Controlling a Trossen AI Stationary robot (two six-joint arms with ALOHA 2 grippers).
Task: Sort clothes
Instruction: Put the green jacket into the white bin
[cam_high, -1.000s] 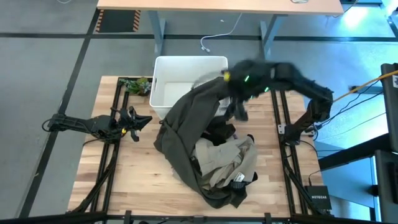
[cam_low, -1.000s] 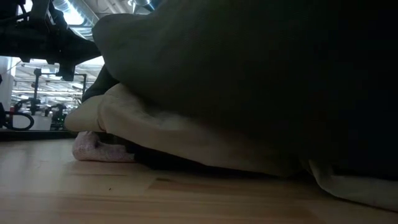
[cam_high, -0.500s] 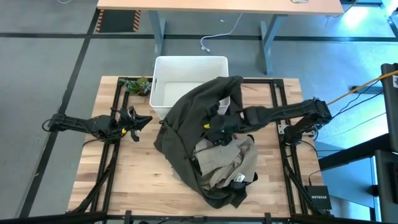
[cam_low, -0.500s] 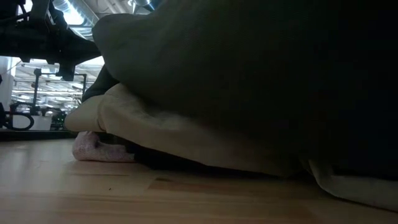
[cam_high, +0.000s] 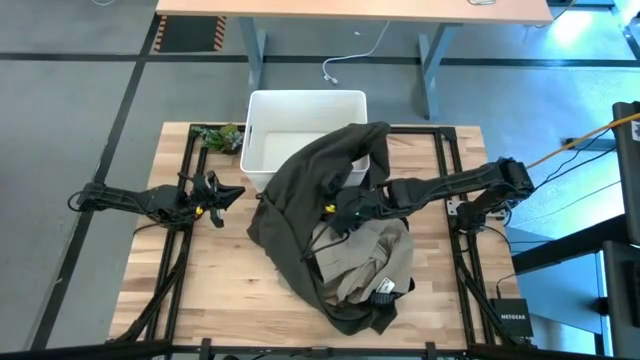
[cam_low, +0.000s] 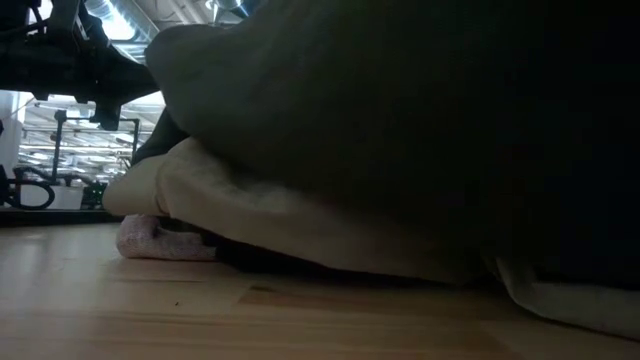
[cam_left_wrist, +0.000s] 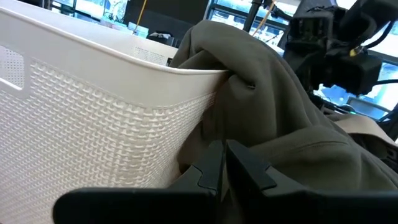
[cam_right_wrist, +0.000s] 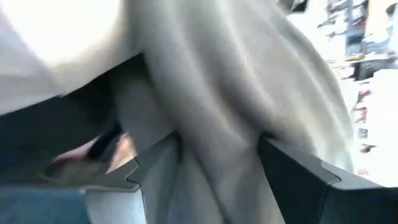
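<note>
The clothes lie heaped at the table's middle. A large dark olive garment (cam_high: 295, 190) hangs over the white bin's near right corner (cam_left_wrist: 205, 71) and runs down across the heap. A beige-khaki garment (cam_high: 372, 262) lies under it, and a light pink one (cam_low: 160, 240) peeks out at the table top. My right gripper (cam_high: 335, 212) is open and sunk into the heap where olive meets khaki. My left gripper (cam_high: 222, 192) waits shut over the table's left part, pointing at the olive garment. My right gripper comes from the table's right side, slanting down. Its open fingers (cam_right_wrist: 155, 171) stand astride a raised fold of grey-olive cloth (cam_right_wrist: 217, 124), which fills the gap between them and lies against their inner sides. The cloth rests on the heap, slack.
A small green plant-like object (cam_high: 222, 136) sits at the table's far left corner beside the bin. Black frame rails (cam_high: 185, 260) run along both sides of the table. Bare wood (cam_high: 225, 270) shows to the left of the heap and in front of it.
My right gripper has come down from above the bin's near right corner into the middle of the heap, moving toward the near and left edges and rolling as it went; its fingers have stayed open. The clothes have kept their place.
</note>
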